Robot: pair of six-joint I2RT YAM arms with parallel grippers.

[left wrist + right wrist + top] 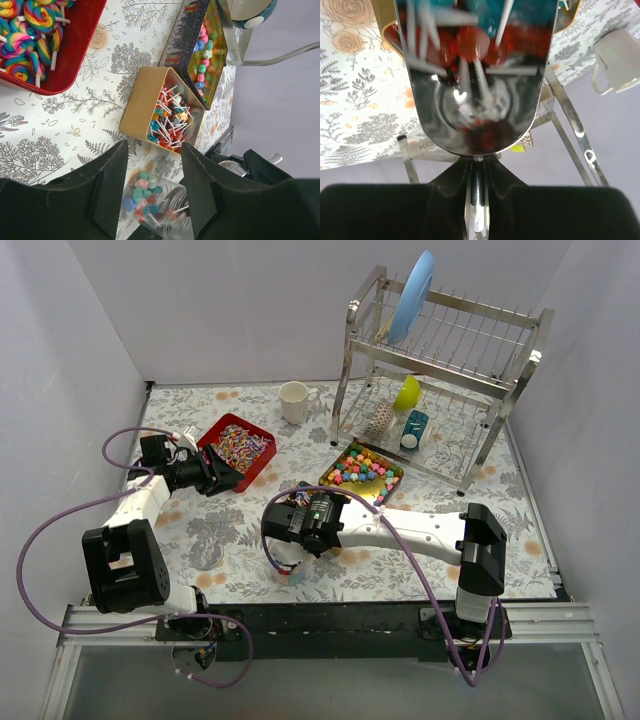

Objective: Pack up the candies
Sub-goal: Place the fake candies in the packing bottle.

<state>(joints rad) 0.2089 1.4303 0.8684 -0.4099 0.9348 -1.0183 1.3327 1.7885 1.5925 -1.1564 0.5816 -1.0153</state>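
Observation:
A clear jar [155,205] with pastel candies stands upright on the table, seen beyond my left fingers; in the top view the jar [289,565] sits under my right wrist. My left gripper [155,150] is open and empty, next to the red tray [262,462] of swirl lollipops [25,30]. My right gripper [479,175] is shut on the handle of a metal scoop [475,115] holding red and teal lollipops, over a small gold tin [142,100] of lollipops [170,117]. A gold tray [392,488] holds pastel star candies [202,55].
A steel dish rack [440,370] stands at the back right with a blue plate [412,295], a yellow-green piece [407,392] and a teal cup [413,428]. A white mug [293,400] stands left of the rack. Walls close in on the left, back and right.

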